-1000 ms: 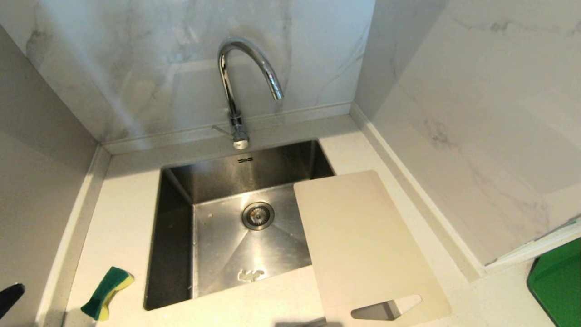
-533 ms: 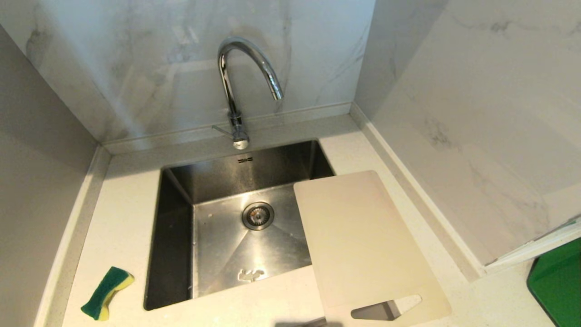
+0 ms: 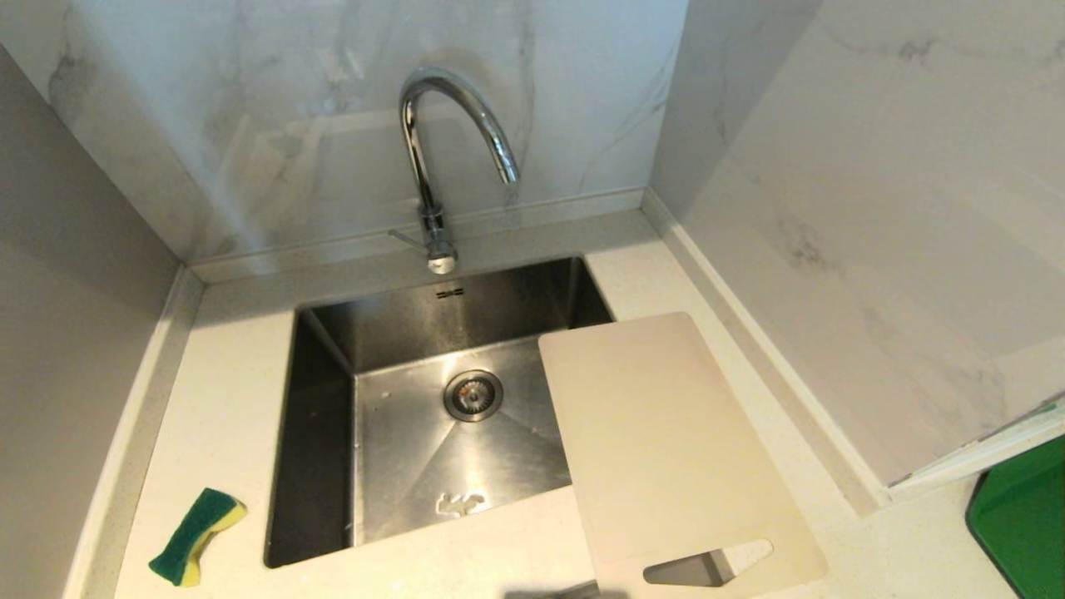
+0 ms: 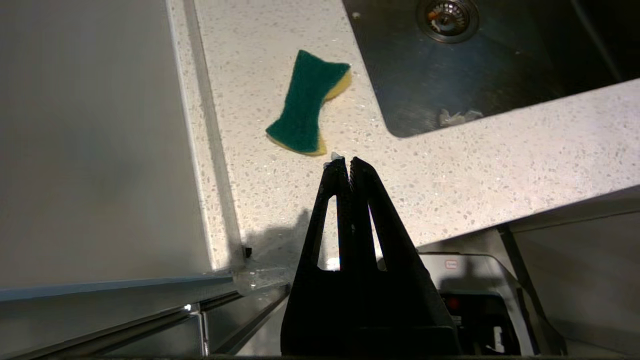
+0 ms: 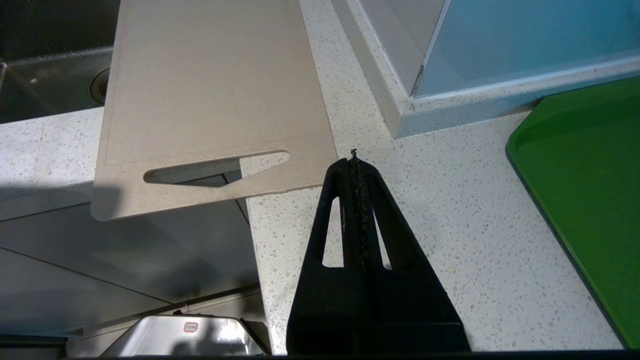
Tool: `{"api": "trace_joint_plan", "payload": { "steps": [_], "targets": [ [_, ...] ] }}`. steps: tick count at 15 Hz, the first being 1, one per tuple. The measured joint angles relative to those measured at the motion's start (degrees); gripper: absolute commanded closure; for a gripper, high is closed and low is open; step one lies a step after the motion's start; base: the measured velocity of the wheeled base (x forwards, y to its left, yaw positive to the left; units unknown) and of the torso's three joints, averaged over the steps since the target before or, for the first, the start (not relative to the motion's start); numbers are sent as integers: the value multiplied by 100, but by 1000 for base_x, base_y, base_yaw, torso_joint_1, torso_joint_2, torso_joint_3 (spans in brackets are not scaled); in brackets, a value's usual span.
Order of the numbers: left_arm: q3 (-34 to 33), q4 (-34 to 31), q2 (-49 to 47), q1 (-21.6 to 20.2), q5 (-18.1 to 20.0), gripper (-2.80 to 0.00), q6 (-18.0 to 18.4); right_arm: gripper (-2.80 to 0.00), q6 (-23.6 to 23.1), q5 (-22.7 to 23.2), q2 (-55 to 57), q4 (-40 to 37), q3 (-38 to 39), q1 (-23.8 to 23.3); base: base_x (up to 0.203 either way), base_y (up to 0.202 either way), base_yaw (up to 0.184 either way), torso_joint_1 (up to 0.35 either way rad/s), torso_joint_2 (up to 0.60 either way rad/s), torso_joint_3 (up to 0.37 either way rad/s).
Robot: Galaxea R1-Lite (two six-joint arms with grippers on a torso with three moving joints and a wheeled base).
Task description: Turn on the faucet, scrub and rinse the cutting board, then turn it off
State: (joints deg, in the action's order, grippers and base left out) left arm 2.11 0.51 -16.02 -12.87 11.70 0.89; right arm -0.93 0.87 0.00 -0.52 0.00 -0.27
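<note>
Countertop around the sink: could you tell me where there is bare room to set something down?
Bare: the strip behind the sink, to either side of the faucet, and the left counter behind the sponge. Crowded: the right side, under the cutting board.

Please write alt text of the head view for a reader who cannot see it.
A cream cutting board lies across the right rim of a steel sink, with a chrome faucet behind, no water running. A green and yellow sponge lies on the counter at the left.

Left gripper (image 4: 349, 162), right gripper (image 5: 354, 159): matte black, tapered triangular fingers with slot cutouts, ridged inner faces.
</note>
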Motion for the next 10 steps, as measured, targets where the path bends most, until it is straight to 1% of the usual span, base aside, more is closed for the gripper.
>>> {"api": "trace_joint_plan", "payload": {
  "steps": [1, 2, 4, 5, 7, 8, 10],
  "targets": [
    [-7, 11, 14, 47, -40, 0, 35, 0, 0, -3, 0, 0, 0, 0, 0, 0, 0, 0, 0, 0],
    [-11, 28, 25, 71, -163, 0, 125, 0, -1, -2, 0, 1, 0, 0, 0, 0, 0, 0, 0, 0],
    [-126, 135, 39, 135, -640, 0, 500, 0, -1, -2, 0, -2, 0, 0, 0, 0, 0, 0, 0, 0],
    [-160, 191, 40, 178, -766, 0, 557, 0, -1, -2, 0, -1, 0, -2, 0, 0, 0, 0, 0, 0],
    [-190, 176, 42, 259, -802, 0, 530, 0, 0, -2, 0, 0, 0, -2, 0, 0, 0, 0, 0, 0],
    [-196, 189, 42, 366, -802, 0, 553, 0, -1, -2, 0, 0, 0, 0, 0, 0, 0, 0, 0, 0],
    [-206, 218, 51, 736, -788, 0, 643, 0, 0, 1, 0, 0, 0, 0, 0, 0, 0, 0, 0, 0]
  ]
}}
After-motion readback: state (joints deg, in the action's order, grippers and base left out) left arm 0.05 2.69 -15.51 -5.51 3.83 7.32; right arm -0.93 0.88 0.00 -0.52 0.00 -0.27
